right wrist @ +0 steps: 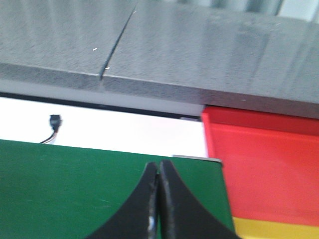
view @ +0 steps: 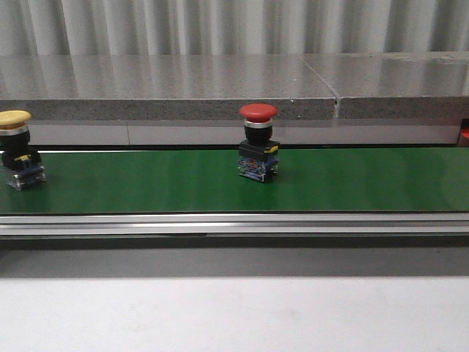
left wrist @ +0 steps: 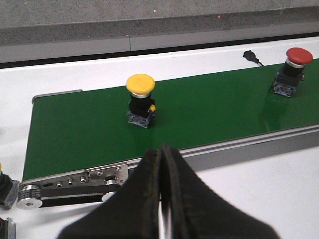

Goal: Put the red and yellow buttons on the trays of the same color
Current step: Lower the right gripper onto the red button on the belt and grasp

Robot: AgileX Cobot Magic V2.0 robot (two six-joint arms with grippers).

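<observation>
We see the red button [view: 258, 141] upright near the middle of the green belt [view: 366, 180], and the yellow button [view: 17, 149] upright at the belt's left end. The red tray [right wrist: 269, 169] sits just past the belt's right end, with a yellow tray [right wrist: 276, 229] beside it. Our left gripper [left wrist: 162, 199] hangs near the yellow button with jaws pressed together; our right gripper [right wrist: 158, 209] hovers over the belt's right end, jaws likewise together, holding nothing. We judge each button rigid, light and top-heavy, its domed cap smooth; the squarer black body below the cap looks the surest place to grip.
</observation>
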